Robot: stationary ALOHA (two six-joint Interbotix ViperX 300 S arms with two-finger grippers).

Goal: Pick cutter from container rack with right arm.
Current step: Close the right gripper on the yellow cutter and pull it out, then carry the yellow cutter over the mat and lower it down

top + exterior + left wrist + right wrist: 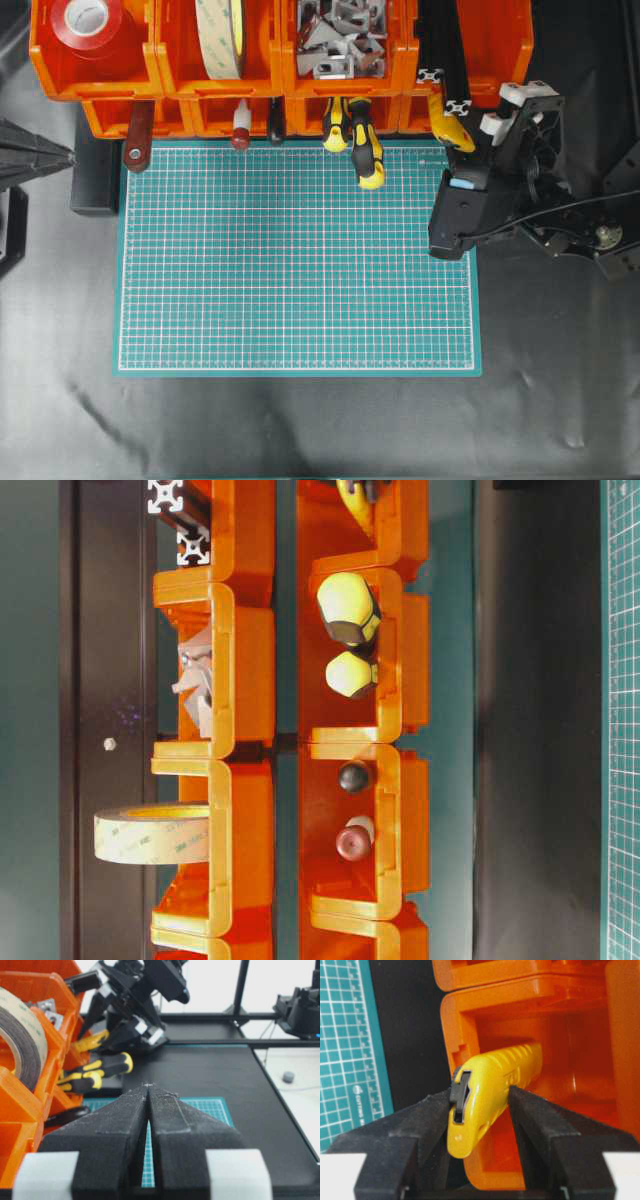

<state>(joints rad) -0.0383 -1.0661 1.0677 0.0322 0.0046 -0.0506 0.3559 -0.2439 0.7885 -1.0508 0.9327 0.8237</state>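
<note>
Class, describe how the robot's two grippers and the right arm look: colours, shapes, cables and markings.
The right arm is black with white joint fittings, a small blue tag and a thin black cable. The right gripper and the left gripper both have long, tapering black fingers with a rough foam-like surface and white blocks at the base.

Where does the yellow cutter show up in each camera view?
Overhead: cutter at upper right, poking from the container rack.
Table-level: only a yellow scrap at the top edge, too cropped to identify.
Left wrist: upper left, under the right gripper.
Right wrist: centre, between the gripper fingers.
Shared landmark: the orange container rack.
</note>
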